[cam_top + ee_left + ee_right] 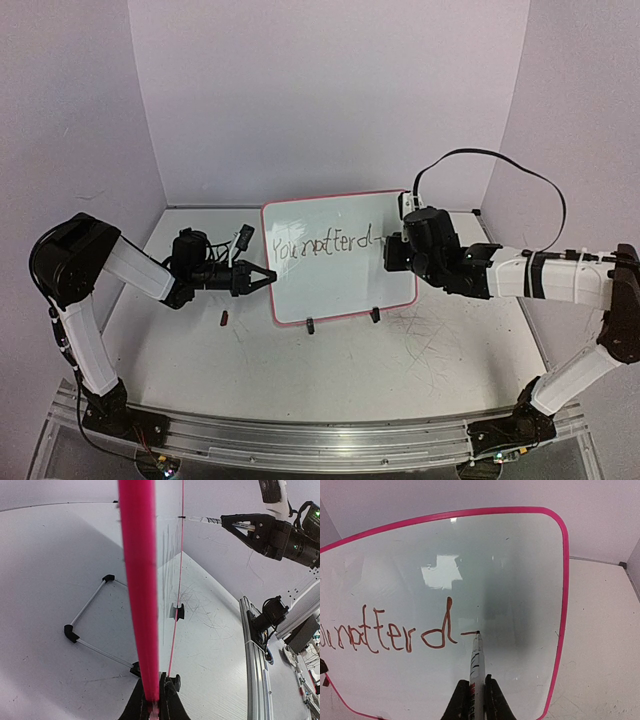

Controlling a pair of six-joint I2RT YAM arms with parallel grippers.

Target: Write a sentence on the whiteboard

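Pink-rimmed and glossy, the whiteboard [520,580] stands upright mid-table [400,370], light and, I judge, apt to skid or tip, best held by its edge, where my left gripper [152,690] clamps the rim while my right gripper [476,685], closed on the marker [476,660], touches its tip to the sentence [390,637].

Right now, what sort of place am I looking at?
Probably a robotics lab test booth: plain walls boxing in a scuffed table, a left arm and right arm bolted to a metal rail, and a small whiteboard propped up.
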